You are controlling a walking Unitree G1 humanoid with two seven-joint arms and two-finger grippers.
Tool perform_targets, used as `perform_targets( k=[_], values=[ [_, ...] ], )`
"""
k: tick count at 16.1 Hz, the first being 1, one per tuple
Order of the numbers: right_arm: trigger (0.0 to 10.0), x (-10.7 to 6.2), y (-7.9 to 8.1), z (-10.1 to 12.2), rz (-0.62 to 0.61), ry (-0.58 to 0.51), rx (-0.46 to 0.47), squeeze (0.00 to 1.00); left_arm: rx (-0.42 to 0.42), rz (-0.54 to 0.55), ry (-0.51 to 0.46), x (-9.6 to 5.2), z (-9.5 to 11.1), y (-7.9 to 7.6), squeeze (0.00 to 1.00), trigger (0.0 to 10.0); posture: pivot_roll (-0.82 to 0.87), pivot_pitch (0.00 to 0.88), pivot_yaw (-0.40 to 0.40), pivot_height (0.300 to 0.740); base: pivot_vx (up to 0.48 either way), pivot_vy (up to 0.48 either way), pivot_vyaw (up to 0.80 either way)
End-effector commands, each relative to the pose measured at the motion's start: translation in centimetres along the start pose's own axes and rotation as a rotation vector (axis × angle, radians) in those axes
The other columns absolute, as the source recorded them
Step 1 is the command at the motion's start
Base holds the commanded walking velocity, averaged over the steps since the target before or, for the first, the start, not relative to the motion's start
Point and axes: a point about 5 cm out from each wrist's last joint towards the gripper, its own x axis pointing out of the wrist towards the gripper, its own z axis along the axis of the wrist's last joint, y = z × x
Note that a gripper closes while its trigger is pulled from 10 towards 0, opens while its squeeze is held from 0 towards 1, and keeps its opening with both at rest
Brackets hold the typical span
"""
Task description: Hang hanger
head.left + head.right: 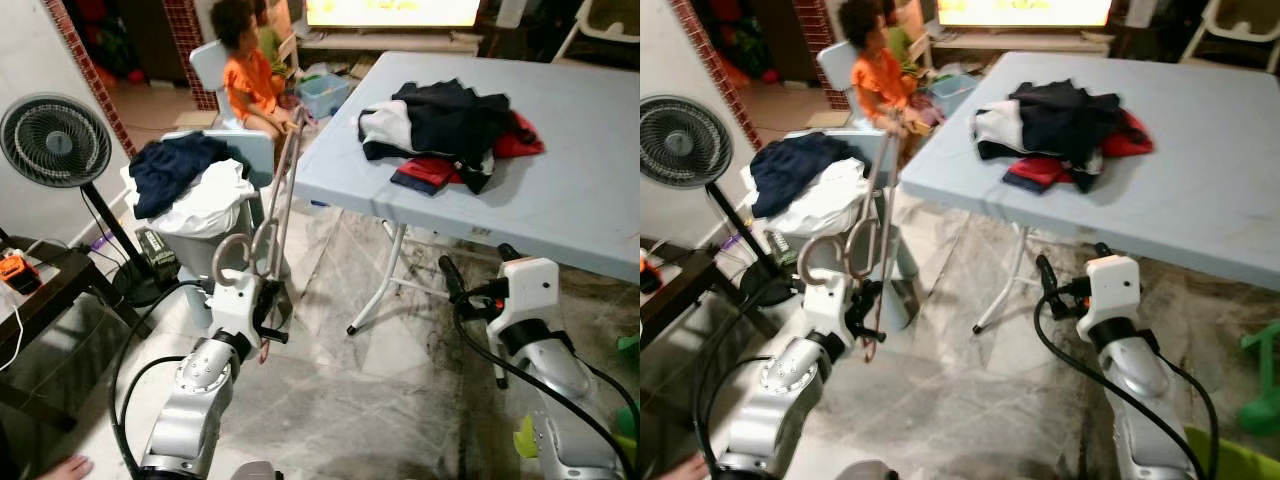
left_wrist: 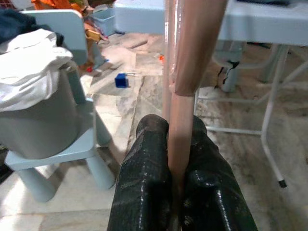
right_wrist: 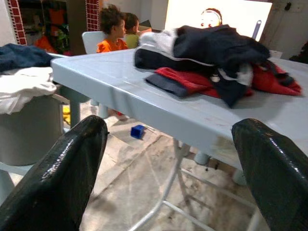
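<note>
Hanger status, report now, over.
Left end effector shut on the hanger, held upright. Right end effector open, empty, facing the table. Laundry basket and table edge close by.

My two head eyes look forward and down over both my arms, taking in the folding table (image 1: 560, 190) and marble floor (image 1: 380, 390). My left wrist camera peers close along its fingers (image 2: 144, 192) toward the laundry bin (image 2: 38, 125). My right wrist camera looks low between its fingers (image 3: 57, 178) at the table's edge, sharing the clothes pile (image 3: 216, 62).
</note>
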Motion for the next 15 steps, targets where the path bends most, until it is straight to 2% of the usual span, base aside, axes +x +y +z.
perform_targets(
  k=[1, 3, 15],
  values=[
    [10.0, 0.28, 0.59, 0.04, 0.011, -0.002, 0.006, 0.00, 0.014, 0.013, -0.001, 0.00, 0.21, 0.85, 0.00, 10.0, -0.05, 0.000, 0.060, 0.740, 0.000, 0.476, -0.80],
    [10.0, 0.21, 0.68, -0.05, 0.013, 0.001, 0.004, 0.00, 0.011, 0.013, 0.003, 0.01, 0.11, 0.83, 0.00, 10.0, -0.05, 0.000, 0.059, 0.740, 0.000, 0.476, -0.61],
    [10.0, 0.58, 0.42, -0.06, 0.001, 0.009, -0.008, 0.00, 0.053, -0.013, 0.036, 0.30, -0.45, 0.94, 0.00, 10.0, -0.05, 0.000, 0.055, 0.740, 0.000, 0.476, 0.00]
  ],
)
